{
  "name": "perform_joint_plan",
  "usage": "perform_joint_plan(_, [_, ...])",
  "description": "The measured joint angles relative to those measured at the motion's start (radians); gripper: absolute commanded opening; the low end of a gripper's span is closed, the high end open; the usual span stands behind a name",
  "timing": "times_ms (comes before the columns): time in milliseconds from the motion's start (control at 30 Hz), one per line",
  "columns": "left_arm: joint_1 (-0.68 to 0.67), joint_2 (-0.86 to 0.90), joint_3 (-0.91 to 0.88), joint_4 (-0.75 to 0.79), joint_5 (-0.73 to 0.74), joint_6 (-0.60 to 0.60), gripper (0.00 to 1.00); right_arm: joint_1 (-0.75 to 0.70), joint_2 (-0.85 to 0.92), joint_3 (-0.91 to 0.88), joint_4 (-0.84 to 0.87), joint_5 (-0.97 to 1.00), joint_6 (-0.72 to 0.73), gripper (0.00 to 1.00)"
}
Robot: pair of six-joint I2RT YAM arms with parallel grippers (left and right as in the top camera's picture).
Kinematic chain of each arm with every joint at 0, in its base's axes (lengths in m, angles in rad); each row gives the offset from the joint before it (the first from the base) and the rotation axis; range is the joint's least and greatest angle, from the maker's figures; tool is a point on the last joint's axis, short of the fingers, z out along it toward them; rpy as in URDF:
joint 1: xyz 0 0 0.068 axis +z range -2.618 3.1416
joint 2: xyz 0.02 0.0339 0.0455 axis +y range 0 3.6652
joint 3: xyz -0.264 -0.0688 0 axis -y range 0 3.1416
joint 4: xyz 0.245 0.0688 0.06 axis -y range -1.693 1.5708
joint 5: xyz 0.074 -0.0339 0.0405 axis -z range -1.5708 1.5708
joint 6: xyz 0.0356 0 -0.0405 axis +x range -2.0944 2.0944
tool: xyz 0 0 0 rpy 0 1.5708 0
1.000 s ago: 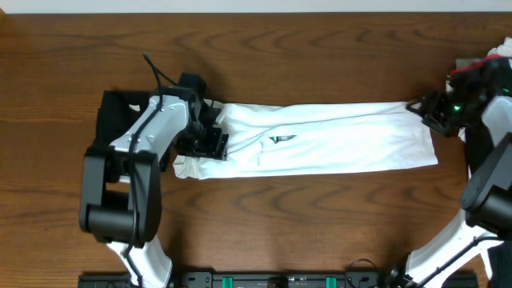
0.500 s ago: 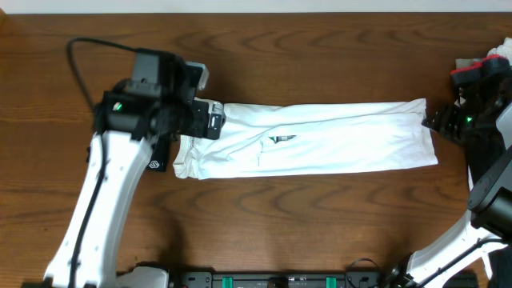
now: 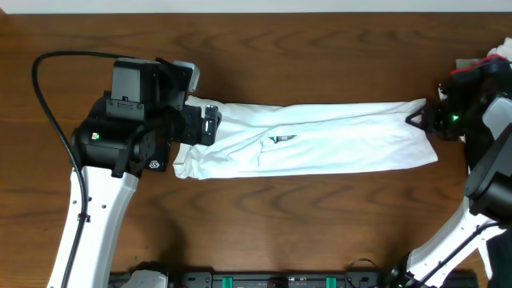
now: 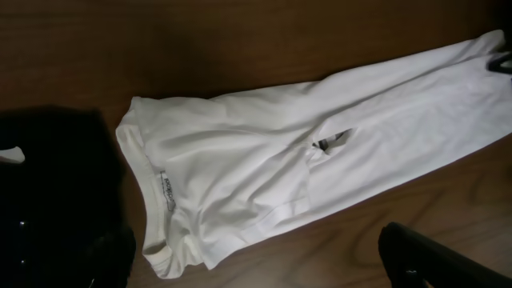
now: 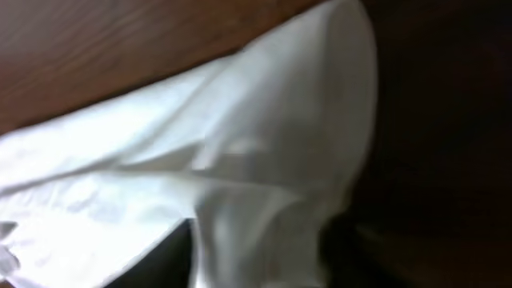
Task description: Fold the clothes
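The left gripper (image 3: 210,125) is wide open and holds nothing. It hangs over the neck end of the white shirt (image 3: 320,144). The right gripper (image 3: 422,120) has its two fingers still open, closing on the top corner at the shirt's other end. There is one white shirt, lying in a long strip across the table (image 3: 320,232). One black garment (image 4: 56,184) lies just beside its neck end. Bare wood shows along both long edges of the shirt.
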Motion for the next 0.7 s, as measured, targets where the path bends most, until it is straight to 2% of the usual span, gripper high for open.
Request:
perform_joint_plan(100, [0.0, 0.0, 0.0, 0.0, 0.0, -0.002, 0.99, -0.002, 0.006, -0.002, -0.008, 0.005, 0.003, 0.13])
perform_joint_plan(133, [0.0, 0.0, 0.0, -0.001, 0.0, -0.003, 0.99, -0.003, 0.008, -0.002, -0.011, 0.01, 0.009, 0.02])
perform_joint_plan(467, [0.0, 0.0, 0.0, 0.002, 0.0, -0.003, 0.99, -0.051, -0.031, -0.016, -0.008, 0.061, 0.112, 0.01])
perform_joint_plan(700, [0.0, 0.0, 0.0, 0.007, 0.0, -0.003, 0.99, -0.083, -0.267, -0.017, 0.0, 0.155, 0.157, 0.01])
